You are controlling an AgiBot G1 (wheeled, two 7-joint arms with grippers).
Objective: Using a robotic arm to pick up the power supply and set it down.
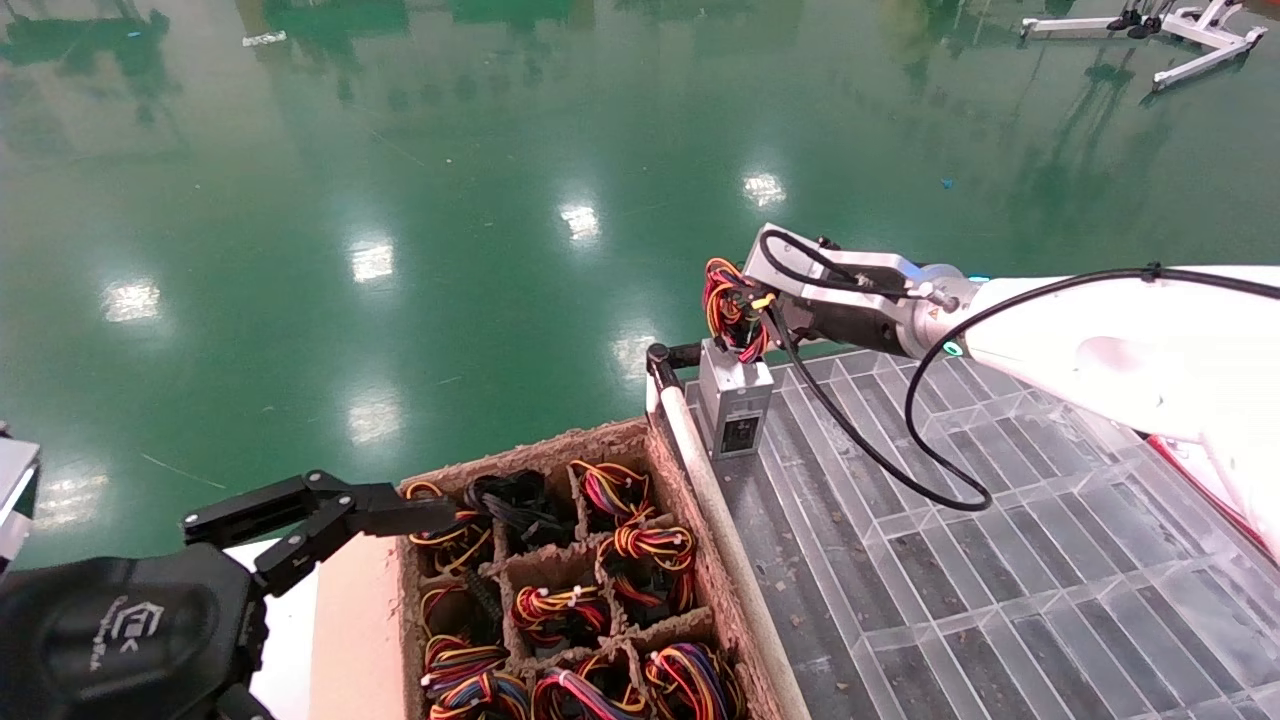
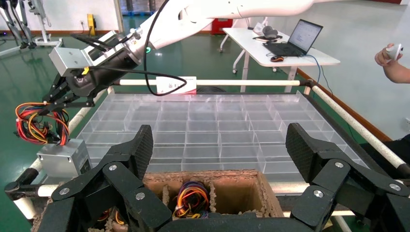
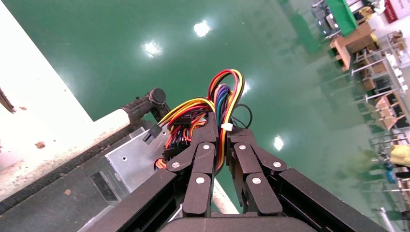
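The right gripper (image 3: 220, 145) pinches the wire bundle (image 1: 733, 305) of the power supply (image 1: 737, 404), which stands at the clear tray's (image 1: 1000, 560) far-left corner; it should lower slowly until the box rests flat, then release.

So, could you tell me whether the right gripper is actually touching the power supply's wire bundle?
Touching. In the right wrist view, the right gripper has its fingers shut on the power supply's coloured wire bundle, with strands pinched between the pads.
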